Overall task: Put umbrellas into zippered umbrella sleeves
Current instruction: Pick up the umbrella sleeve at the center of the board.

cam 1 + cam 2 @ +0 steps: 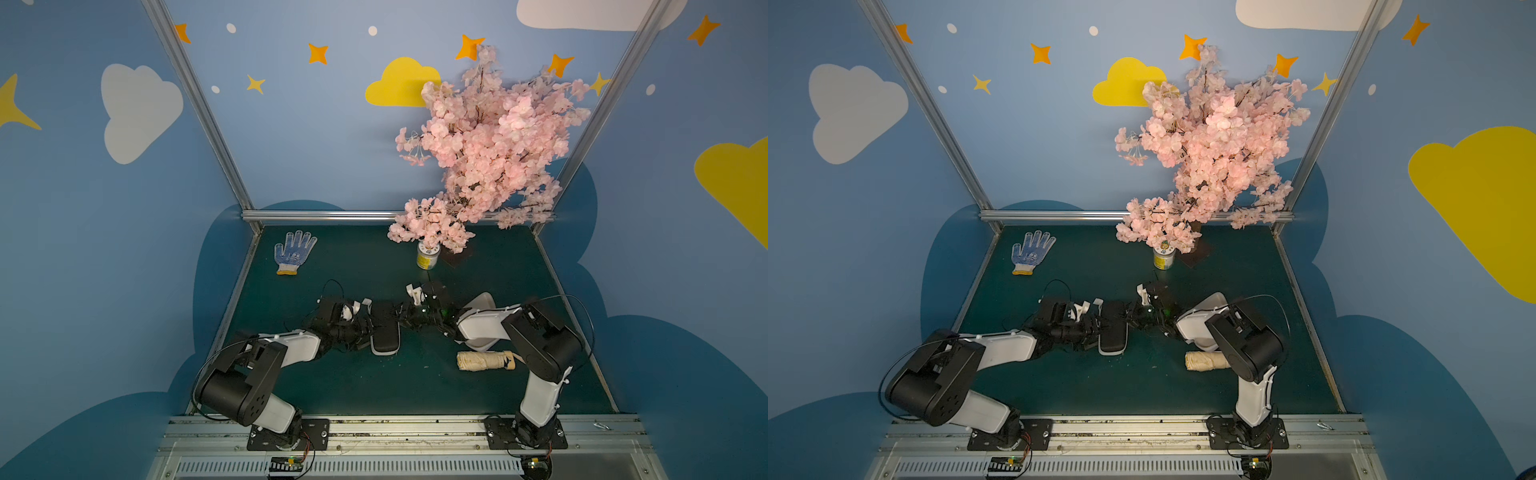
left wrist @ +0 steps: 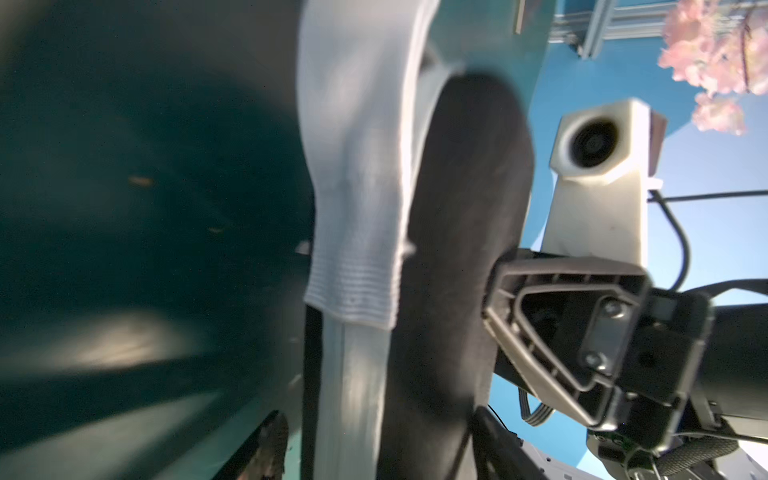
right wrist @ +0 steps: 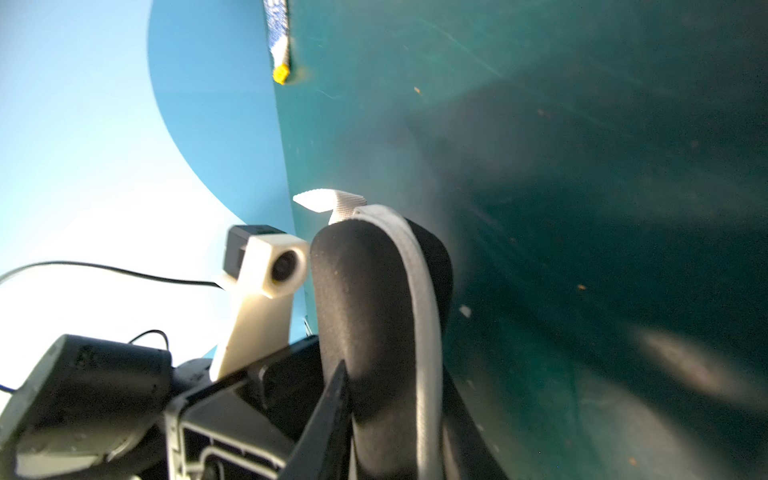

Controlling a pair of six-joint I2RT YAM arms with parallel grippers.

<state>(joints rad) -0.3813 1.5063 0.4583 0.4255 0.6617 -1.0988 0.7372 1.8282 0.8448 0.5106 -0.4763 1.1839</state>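
Right end effector (image 3: pixel 397 374) clamped on black sleeve (image 1: pixel 385 328), left end effector (image 2: pixel 376 415) around it — grip unclear, cream umbrella (image 1: pixel 484 359) nearby

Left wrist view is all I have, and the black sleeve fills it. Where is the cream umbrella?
Observer: The cream umbrella lies on the table beside the right arm, outside any sleeve.
Operator: Does the right hand have the black sleeve?
Observer: Yes. In the right wrist view, the right hand is closed across the black sleeve, a finger on each side.
Operator: And the second sleeve?
Observer: The pale sleeve sits under the right arm, mostly hidden.
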